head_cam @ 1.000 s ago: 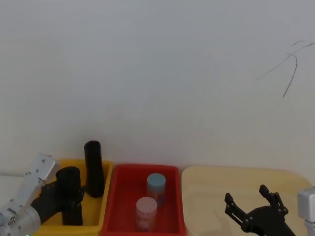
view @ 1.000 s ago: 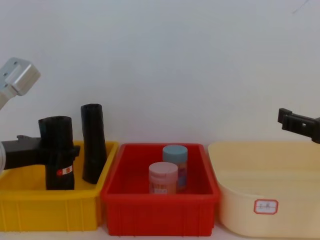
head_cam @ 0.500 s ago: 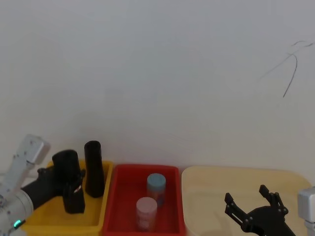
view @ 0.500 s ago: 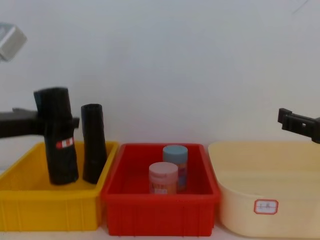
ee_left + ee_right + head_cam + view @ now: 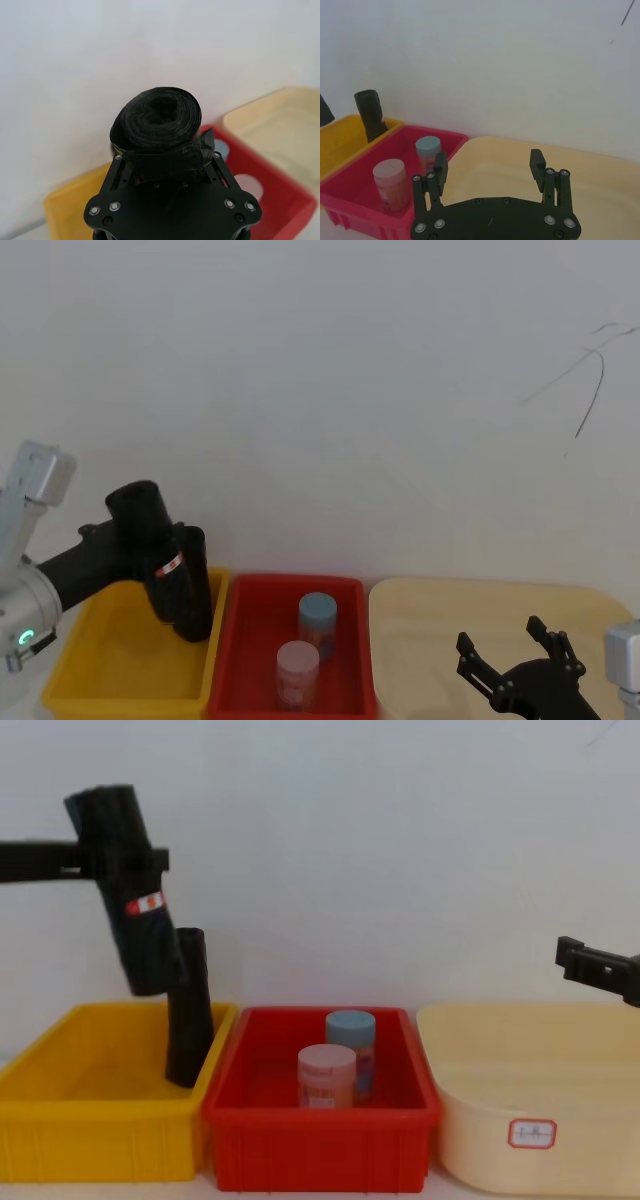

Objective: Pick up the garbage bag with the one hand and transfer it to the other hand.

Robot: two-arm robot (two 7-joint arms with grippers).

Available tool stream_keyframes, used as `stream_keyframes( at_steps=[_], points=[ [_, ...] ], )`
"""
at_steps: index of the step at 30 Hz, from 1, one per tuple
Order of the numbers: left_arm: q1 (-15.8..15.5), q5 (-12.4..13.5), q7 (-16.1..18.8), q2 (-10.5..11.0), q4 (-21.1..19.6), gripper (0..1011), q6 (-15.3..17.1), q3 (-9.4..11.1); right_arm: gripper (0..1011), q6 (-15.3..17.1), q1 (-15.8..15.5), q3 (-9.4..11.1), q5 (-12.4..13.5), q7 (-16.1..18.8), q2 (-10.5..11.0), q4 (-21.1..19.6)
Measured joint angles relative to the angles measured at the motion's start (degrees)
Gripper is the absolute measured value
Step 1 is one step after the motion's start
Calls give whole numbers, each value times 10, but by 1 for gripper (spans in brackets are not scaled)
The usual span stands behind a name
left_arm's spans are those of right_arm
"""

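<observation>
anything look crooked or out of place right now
Nothing spilled or damaged. The garbage bag hangs tilted in the left gripper above the yellow bin, its top leaning toward the robot's left, its lower end near the slim black roll; whether they touch is unclear. The right gripper hovers open over the beige tub.

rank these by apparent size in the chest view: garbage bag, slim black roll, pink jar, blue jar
1. garbage bag, held aloft by the left gripper
2. slim black roll
3. pink jar and blue jar look alike; blue is partly hidden behind pink
</observation>
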Motion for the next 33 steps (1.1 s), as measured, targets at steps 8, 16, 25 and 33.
stream_keyframes(
  at_steps=[8, 16, 25, 33],
  points=[
    [-11, -34, -18, -6, -21, 442, 40, 3, 1001, 0, 0, 0, 0, 0, 0, 0],
    [-16, -52, -29, -14, -39, 442, 70, 22, 1001, 0, 0, 0, 0, 0, 0, 0],
    [-20, -58, -33, -24, -55, 442, 81, 45, 1001, 0, 0, 0, 0, 0, 0, 0],
    [-21, -60, -34, -28, -61, 443, 85, 55, 1001, 3, 2, 1, 1, 8, 3, -2]
  ],
)
